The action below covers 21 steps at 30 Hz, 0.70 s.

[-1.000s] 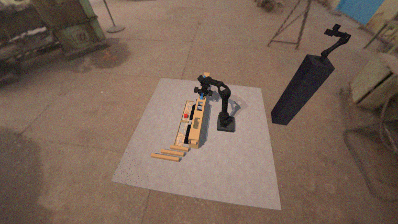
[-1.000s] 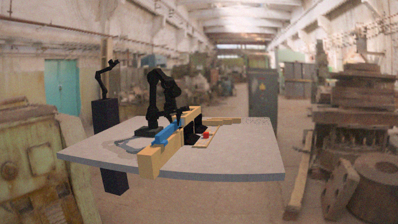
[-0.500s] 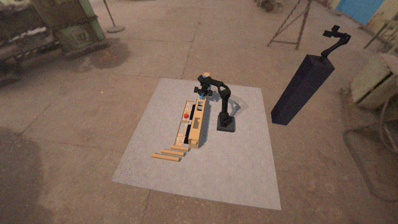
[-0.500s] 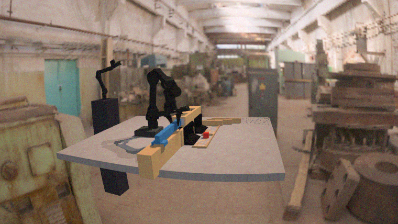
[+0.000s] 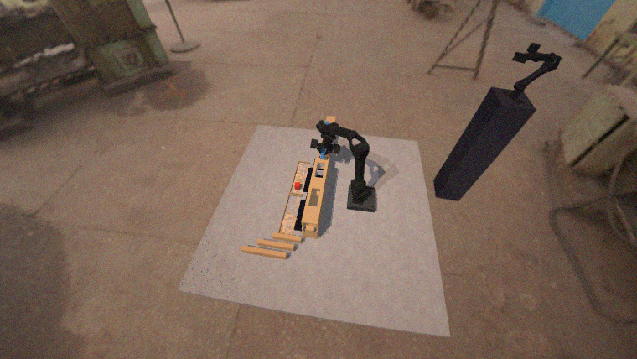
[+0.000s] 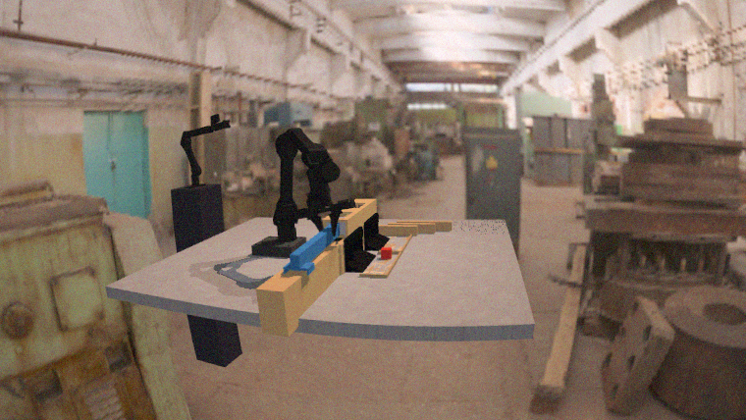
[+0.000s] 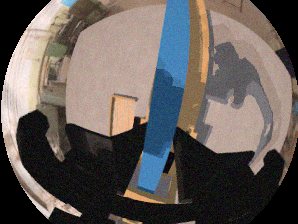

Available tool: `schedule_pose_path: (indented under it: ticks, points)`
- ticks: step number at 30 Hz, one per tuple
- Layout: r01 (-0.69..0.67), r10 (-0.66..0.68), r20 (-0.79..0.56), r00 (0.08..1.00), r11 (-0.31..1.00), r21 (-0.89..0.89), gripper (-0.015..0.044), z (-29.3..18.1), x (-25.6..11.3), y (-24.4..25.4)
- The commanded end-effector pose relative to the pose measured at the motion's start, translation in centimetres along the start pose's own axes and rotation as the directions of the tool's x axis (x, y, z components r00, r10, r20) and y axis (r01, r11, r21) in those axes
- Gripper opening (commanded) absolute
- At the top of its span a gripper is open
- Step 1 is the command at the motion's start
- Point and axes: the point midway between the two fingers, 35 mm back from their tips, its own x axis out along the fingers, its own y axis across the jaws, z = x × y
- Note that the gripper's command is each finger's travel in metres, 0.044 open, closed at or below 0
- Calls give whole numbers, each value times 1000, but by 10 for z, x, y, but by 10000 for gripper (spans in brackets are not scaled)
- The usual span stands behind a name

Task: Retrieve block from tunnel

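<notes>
Three loose rods (image 5: 265,252) (image 6: 436,226), one red block (image 5: 297,185) (image 6: 386,252), one blue handle (image 5: 323,153) (image 6: 313,249) (image 7: 167,95).

Small red block (image 5: 297,185) (image 6: 386,253) beside the tunnel (image 5: 318,184) (image 6: 359,217) (image 7: 150,197)

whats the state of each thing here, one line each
pincer: shut on the blue bar
blue bar: gripped, lying along the wooden tunnel's line
wooden tunnel: standing on the table, openings in its top
red block: outside the tunnel, not held
three loose rods: lying side by side, not held
</notes>
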Motion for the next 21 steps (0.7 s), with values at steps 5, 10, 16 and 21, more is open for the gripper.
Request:
schedule_pose_path:
  ticks: [5,10,16,21]
  points:
    - [3,-4,46,999,1000,18,0,18,6,-2]
    - [3,-4,46,999,1000,18,0,18,6,-2]
    - [0,0,1,1000,1000,0,157,0,0,0]
    - [1,-1,12,1000,1000,5,289,2,-10,2]
